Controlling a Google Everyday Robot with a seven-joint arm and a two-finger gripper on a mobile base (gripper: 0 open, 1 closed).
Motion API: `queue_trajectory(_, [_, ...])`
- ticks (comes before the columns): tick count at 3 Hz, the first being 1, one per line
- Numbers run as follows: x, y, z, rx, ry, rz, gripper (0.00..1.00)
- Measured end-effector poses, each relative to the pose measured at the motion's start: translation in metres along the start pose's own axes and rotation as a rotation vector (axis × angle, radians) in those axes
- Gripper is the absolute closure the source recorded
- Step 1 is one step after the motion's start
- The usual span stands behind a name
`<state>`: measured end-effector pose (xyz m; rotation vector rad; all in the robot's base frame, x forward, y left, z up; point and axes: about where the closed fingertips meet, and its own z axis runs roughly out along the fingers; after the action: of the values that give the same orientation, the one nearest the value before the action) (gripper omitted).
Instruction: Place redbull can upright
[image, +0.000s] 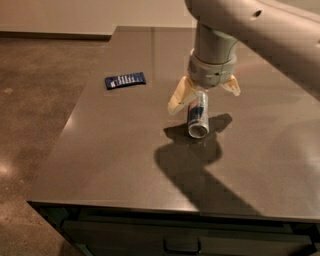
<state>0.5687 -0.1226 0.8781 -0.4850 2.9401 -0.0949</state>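
Where the redbull can lies: the redbull can (198, 114) is on its side on the table top, right of the middle, not upright.
Can's direction: its length runs away from the camera, with one shiny silver round end facing the near edge of the table; the blue and silver side faces up.
Gripper: the gripper (203, 100) hangs directly over the far half of the can, pointing down at the table.
Gripper state: spread wide and released, grasping nothing.
Fingers: the left cream-coloured finger (179, 99) slants down just beside the can's far left side, and whether it touches the can I cannot tell; the other finger sits higher on the right, apart from the can.
Arm: a thick grey arm (215, 47) comes in from the upper right and ends in a round wrist above the gripper.
Table: a dark grey, slightly glossy table (115, 165), carrying the arm's broad shadow in front of the can.
Packet: a flat dark-blue packet (125, 80) with white print lies well apart from the can, towards the far left edge.
Floor: mottled brown floor (35, 100) shows to the left of the table.
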Motion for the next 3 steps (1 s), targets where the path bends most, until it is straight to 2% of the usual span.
queue_trajectory(2, [-0.012, 0.012, 0.022, 0.004, 0.073, 0.069, 0.0])
queue_trajectory(3, [-0.016, 0.017, 0.025, 0.004, 0.086, 0.078, 0.18])
